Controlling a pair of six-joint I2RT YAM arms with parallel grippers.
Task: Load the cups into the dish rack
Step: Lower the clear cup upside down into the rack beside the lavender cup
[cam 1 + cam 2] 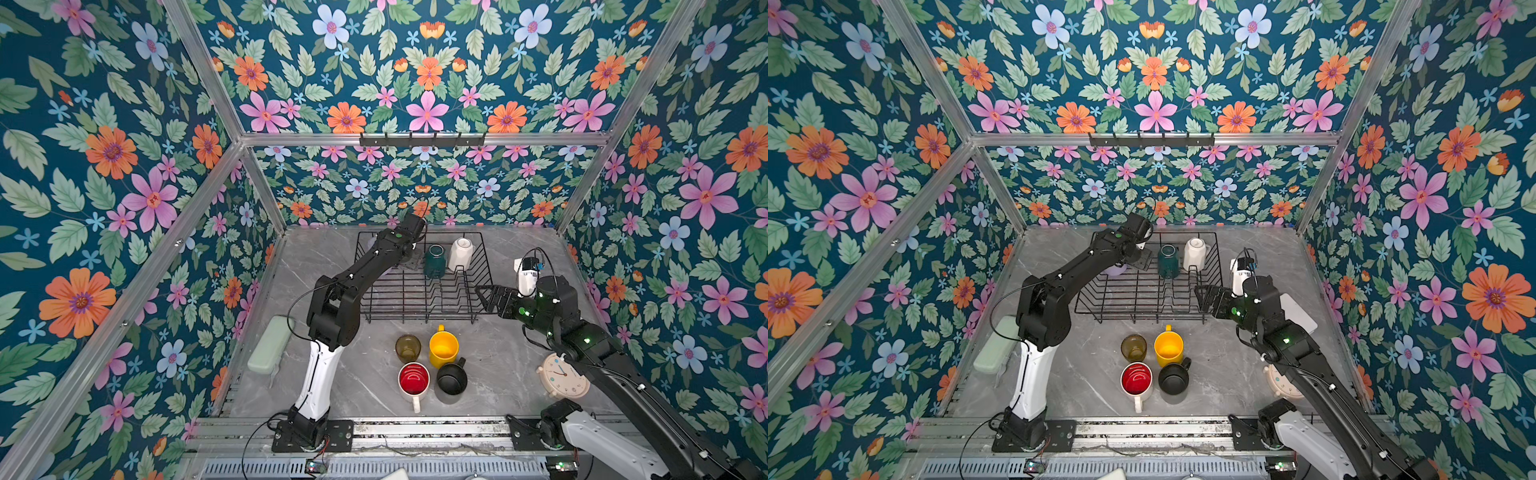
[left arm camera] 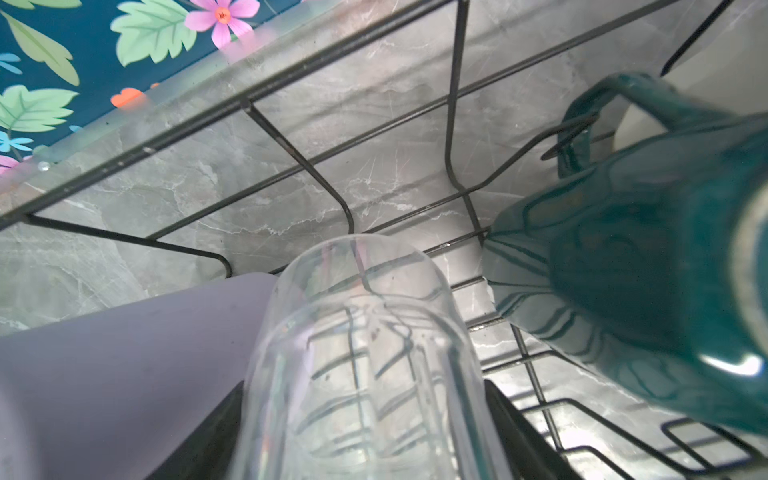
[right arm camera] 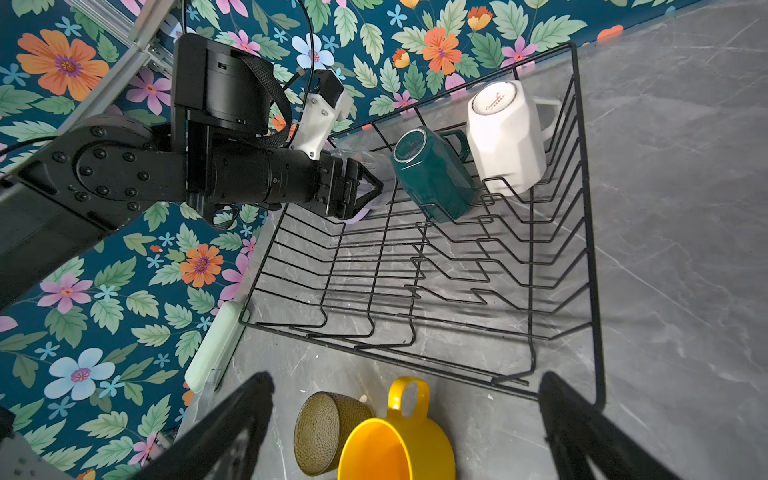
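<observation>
Grey veined marble (image 3: 685,208) shows through the black wire rack (image 3: 374,266). Inside it the left pincer (image 2: 365,415) clasps a smooth clear glass (image 2: 357,332), a matte lilac tumbler (image 2: 124,374) close on one side, a glossy teal mug (image 2: 623,270) on the other; the arm (image 1: 374,266) hides the glass from above, while the right pincer (image 1: 484,299) gapes wide, empty

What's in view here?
dish rack: 1, black, table
teal mug: 1, teal, rack
white faceted mug: 1, white, rack
lilac tumbler: 1, lilac, rack
clear glass: 1, clear, over rack
olive glass: 1, olive, table
yellow mug: 1, yellow, table
red-lined white mug: 1, white, front
black mug: 1, black, front
alarm clock: 1, cream, right
block: 1, pale green, left
hook rail: 1, black, wall
left pincer: 1, black, gripping clear glass
right pincer: 1, black, open, beside rack
</observation>
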